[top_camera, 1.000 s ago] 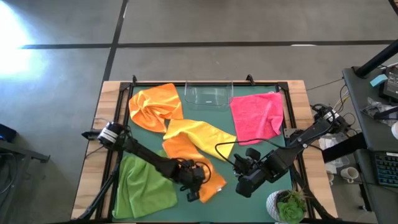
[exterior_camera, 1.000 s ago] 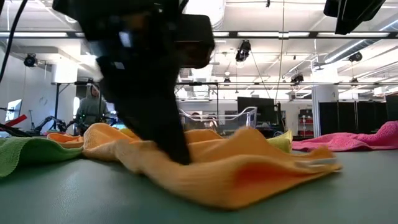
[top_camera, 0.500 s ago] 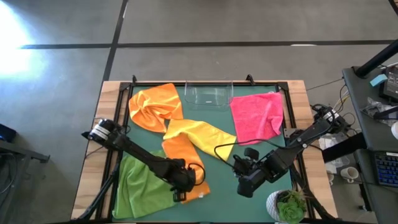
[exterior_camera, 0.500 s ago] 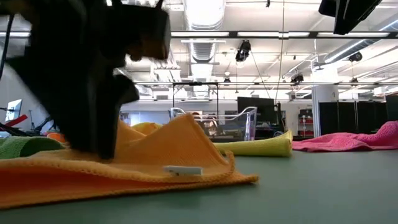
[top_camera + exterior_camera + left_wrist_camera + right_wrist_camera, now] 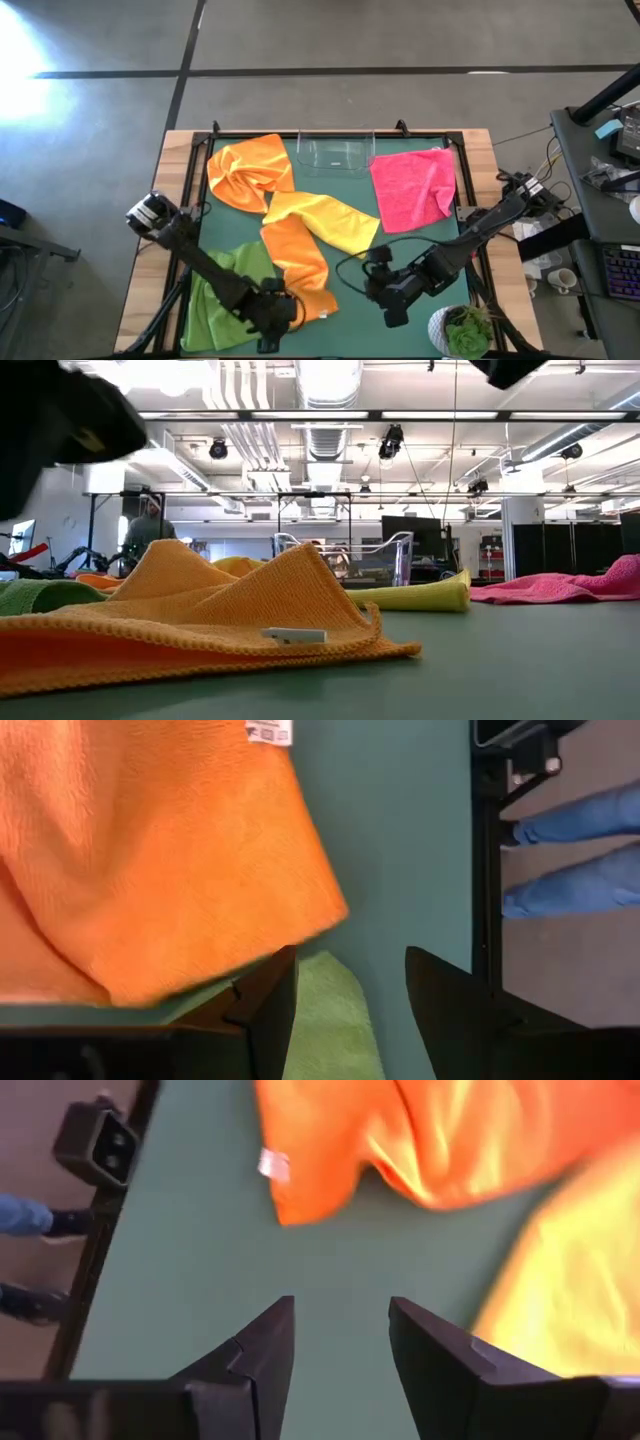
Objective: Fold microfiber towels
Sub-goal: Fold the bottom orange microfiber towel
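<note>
The left pincer [image 5: 272,318] is low at the near edge of the table, at about 7 o'clock from the table's middle. Its two dark fingers [image 5: 262,1005] stand wide apart and hold nothing. They hang right at the near corner of an orange cloth [image 5: 297,268], with a bit of the green cloth [image 5: 225,300] under them.

The right pincer [image 5: 385,300] is also near the front, at about 5 o'clock. Its fingers [image 5: 262,1342] are apart too, and only bare green table [image 5: 350,190] shows between them. It holds nothing and touches no cloth. The orange cloth's corner with a small white tag [image 5: 272,1164] lies a little way ahead of it.

The green cloth lies at the near left, at 8 o'clock, partly under the left arm. The orange cloth beside it runs from the front toward the middle, humped up in soft folds. A yellow cloth [image 5: 325,220] lies across its far end, right at the middle of the table.

Farther back, at 11 o'clock, a second orange cloth [image 5: 250,170] sits bunched up. At 1 o'clock a pink cloth [image 5: 412,186] lies spread out flat. Between those two, at 12 o'clock by the far edge, stands a clear bin [image 5: 335,153].

Beyond the table, in the room, a person [image 5: 148,525] stands far off.
</note>
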`<move>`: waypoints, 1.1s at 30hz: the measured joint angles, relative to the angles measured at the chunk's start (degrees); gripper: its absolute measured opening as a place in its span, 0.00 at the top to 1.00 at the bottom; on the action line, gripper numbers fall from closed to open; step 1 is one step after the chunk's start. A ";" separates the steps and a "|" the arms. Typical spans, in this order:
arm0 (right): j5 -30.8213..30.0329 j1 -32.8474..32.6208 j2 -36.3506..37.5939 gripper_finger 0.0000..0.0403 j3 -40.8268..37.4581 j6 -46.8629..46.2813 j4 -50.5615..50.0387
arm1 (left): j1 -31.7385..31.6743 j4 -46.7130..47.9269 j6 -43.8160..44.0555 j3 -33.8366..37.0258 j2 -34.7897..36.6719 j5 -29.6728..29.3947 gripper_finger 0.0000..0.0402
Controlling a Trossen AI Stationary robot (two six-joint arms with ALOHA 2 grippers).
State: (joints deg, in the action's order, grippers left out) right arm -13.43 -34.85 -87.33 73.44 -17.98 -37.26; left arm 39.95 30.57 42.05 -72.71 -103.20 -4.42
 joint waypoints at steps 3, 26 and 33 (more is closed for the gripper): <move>0.09 0.00 -2.63 0.61 -0.12 7.19 5.10 | 1.70 -0.26 2.42 0.00 0.00 -3.12 0.57; 5.07 2.90 -20.96 0.61 0.16 25.17 22.87 | 2.03 -7.77 2.65 0.00 -6.84 -7.40 0.57; 8.87 5.10 -23.48 0.61 0.18 27.02 26.60 | 1.96 -6.92 2.61 0.84 -7.34 -8.71 0.57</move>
State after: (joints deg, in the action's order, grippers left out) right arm -4.56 -29.75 -110.81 73.63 9.04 -10.66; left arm 41.90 23.64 44.66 -71.87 -110.54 -13.13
